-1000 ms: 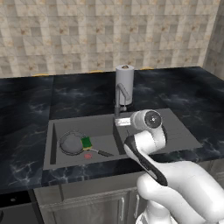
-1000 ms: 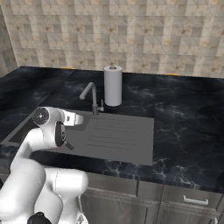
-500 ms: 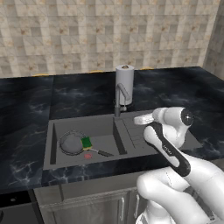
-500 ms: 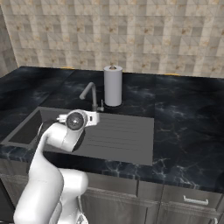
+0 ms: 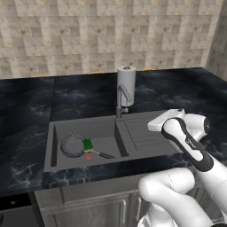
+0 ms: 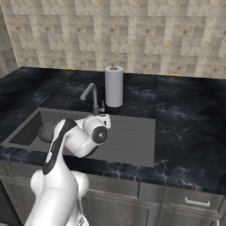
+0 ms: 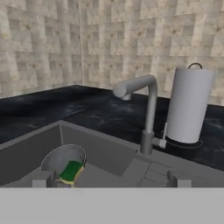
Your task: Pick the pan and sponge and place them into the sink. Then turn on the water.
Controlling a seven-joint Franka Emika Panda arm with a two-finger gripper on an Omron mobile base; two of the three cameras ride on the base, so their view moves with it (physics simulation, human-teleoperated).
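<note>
The dark grey pan lies in the sink basin, its thin handle pointing right past the red drain spot. The green-topped sponge rests on the pan's right edge. In the hand view the pan and sponge sit low on the left, with the faucet straight ahead. My gripper is open with nothing between its tips. It hovers over the ribbed drainboard, right of the basin and facing the faucet. No water shows at the spout.
A pale upright paper-towel roll stands on the black counter just behind the faucet, also seen as the roll from the right. A tiled wall closes the back. My own arm covers the basin's near right part in the right base view.
The arm has swung right, from above the basin to over the drainboard. Pan and sponge have stayed in the basin. The gripper has stayed open.
</note>
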